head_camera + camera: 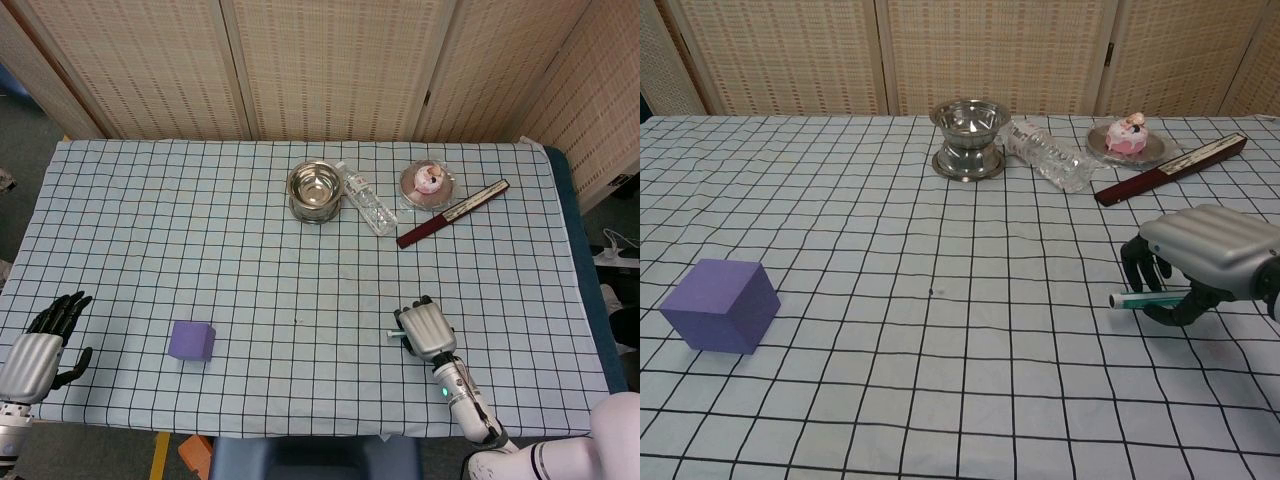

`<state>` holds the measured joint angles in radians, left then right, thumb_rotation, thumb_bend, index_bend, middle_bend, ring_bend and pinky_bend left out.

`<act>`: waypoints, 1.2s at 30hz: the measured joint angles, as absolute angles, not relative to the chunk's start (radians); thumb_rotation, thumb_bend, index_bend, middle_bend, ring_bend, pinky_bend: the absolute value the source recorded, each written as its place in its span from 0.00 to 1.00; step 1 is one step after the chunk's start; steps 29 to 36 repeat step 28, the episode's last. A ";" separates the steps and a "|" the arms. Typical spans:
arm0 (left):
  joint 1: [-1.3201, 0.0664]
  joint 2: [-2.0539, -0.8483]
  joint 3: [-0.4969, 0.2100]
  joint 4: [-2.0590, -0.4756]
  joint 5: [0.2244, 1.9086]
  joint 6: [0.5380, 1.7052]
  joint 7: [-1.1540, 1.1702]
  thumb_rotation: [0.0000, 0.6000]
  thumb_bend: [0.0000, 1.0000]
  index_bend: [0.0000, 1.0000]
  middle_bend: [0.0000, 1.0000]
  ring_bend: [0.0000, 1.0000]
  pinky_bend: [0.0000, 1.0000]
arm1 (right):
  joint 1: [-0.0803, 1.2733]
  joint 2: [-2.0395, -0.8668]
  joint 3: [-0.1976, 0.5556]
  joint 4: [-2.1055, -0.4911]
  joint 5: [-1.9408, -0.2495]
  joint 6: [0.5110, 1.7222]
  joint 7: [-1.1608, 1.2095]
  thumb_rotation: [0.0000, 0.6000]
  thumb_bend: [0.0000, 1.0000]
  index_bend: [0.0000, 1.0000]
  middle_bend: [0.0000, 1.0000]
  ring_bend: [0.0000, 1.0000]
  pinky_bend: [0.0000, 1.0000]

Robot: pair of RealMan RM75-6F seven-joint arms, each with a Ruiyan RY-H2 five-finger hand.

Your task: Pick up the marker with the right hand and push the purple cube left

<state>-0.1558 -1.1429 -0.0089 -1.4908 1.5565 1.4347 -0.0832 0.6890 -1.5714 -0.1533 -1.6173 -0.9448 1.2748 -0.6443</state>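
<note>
The right hand (1200, 265) is gripping the marker (1140, 298) at near right, well apart from the purple cube (720, 305); the left hand (40, 345) is held open above the table

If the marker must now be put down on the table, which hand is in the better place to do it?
The right hand. It already holds the marker just above the cloth at the table's right side. The left hand is at the table's left edge, holding nothing, far from the marker and beyond the cube.

A lab-style test setup is showing: woven folding screens (330, 70) are standing behind a table (150, 220) that is wearing a checked cloth, far beyond the right robot hand (425, 328)
</note>
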 measured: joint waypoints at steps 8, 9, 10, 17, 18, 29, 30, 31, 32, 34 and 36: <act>-0.154 -1.139 -0.008 -1.491 1.558 1.440 -0.089 1.00 0.46 0.00 0.00 0.00 0.15 | 0.654 -1.503 -0.155 -1.658 -0.993 1.167 -0.545 1.00 0.25 0.00 0.01 0.04 0.16; -0.153 -1.138 -0.008 -1.491 1.558 1.442 -0.090 1.00 0.46 0.00 0.00 0.00 0.15 | 0.645 -1.487 -0.155 -1.674 -1.018 1.175 -0.532 1.00 0.25 0.00 0.01 0.04 0.16; -0.152 -1.137 -0.009 -1.491 1.557 1.445 -0.090 1.00 0.46 0.00 0.00 0.00 0.15 | 0.638 -1.475 -0.156 -1.688 -1.040 1.187 -0.523 1.00 0.24 0.00 0.00 0.03 0.15; -0.139 -1.133 -0.012 -1.500 1.552 1.466 -0.073 1.00 0.46 0.00 0.00 0.00 0.15 | 0.532 -1.374 -0.172 -1.766 -1.240 1.410 -0.485 1.00 0.18 0.00 0.00 0.00 0.02; -0.138 -1.132 -0.012 -1.502 1.549 1.464 -0.066 1.00 0.46 0.00 0.00 0.00 0.15 | 0.502 -1.359 -0.177 -1.770 -1.275 1.464 -0.480 1.00 0.18 0.00 0.00 0.00 0.01; -0.115 -1.143 -0.017 -1.545 1.512 1.489 0.102 1.00 0.44 0.00 0.00 0.00 0.14 | 0.250 -1.327 -0.195 -1.577 -1.445 1.729 -0.304 1.00 0.18 0.00 0.00 0.00 0.00; -0.115 -1.143 -0.017 -1.545 1.512 1.489 0.102 1.00 0.44 0.00 0.00 0.00 0.14 | 0.250 -1.327 -0.195 -1.577 -1.445 1.729 -0.304 1.00 0.18 0.00 0.00 0.00 0.00; -0.115 -1.143 -0.017 -1.545 1.512 1.489 0.102 1.00 0.44 0.00 0.00 0.00 0.14 | 0.250 -1.327 -0.195 -1.577 -1.445 1.729 -0.304 1.00 0.18 0.00 0.00 0.00 0.00; -0.115 -1.143 -0.017 -1.545 1.512 1.489 0.102 1.00 0.44 0.00 0.00 0.00 0.14 | 0.250 -1.327 -0.195 -1.577 -1.445 1.729 -0.304 1.00 0.18 0.00 0.00 0.00 0.00; -0.115 -1.143 -0.017 -1.545 1.512 1.489 0.102 1.00 0.44 0.00 0.00 0.00 0.14 | 0.250 -1.327 -0.195 -1.577 -1.445 1.729 -0.304 1.00 0.18 0.00 0.00 0.00 0.00; -0.115 -1.143 -0.017 -1.545 1.512 1.489 0.102 1.00 0.44 0.00 0.00 0.00 0.14 | 0.250 -1.327 -0.195 -1.577 -1.445 1.729 -0.304 1.00 0.18 0.00 0.00 0.00 0.00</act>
